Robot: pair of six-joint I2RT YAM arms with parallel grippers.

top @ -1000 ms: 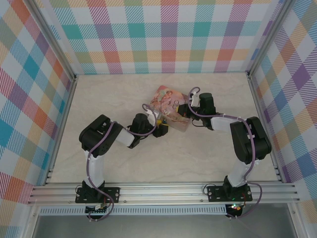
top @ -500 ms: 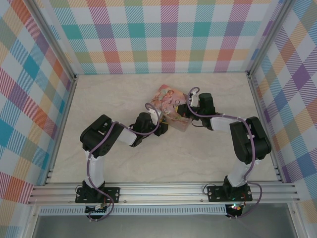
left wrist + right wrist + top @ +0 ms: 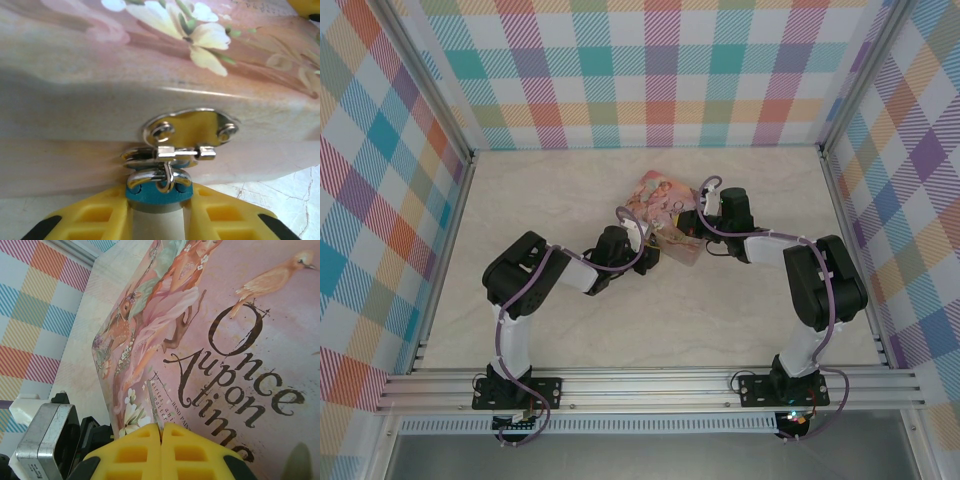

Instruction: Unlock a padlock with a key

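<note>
Padlock (image 3: 158, 194), blue in the body, is seen at the bottom centre of the left wrist view. Its silvery shackle (image 3: 158, 176) is hooked through the hasp (image 3: 185, 131) on the side of the pink tin (image 3: 150, 65). The body is between the yellow fingers (image 3: 95, 217) of the left hand (image 3: 158, 207), which are closing on both of its sides.

In the right wrist view the right hand (image 3: 161, 435) is shown at the bottom centre with its fingers pressed together. The key (image 3: 153, 407), a thin pale sliver, is pinched between the fingertips and is held over the illustrated lid of the tin.

The desk (image 3: 550, 190) is a pale marbled surface. It is enclosed on three sides by plaid walls (image 3: 650, 70), and a metal rail (image 3: 650, 385) is fixed along the lower edge of the top view. The tin is placed just above the centre of that frame, with both hands set against it. Wide bare desk is seen to the left, to the right and below, and the tin is close to the back wall.
</note>
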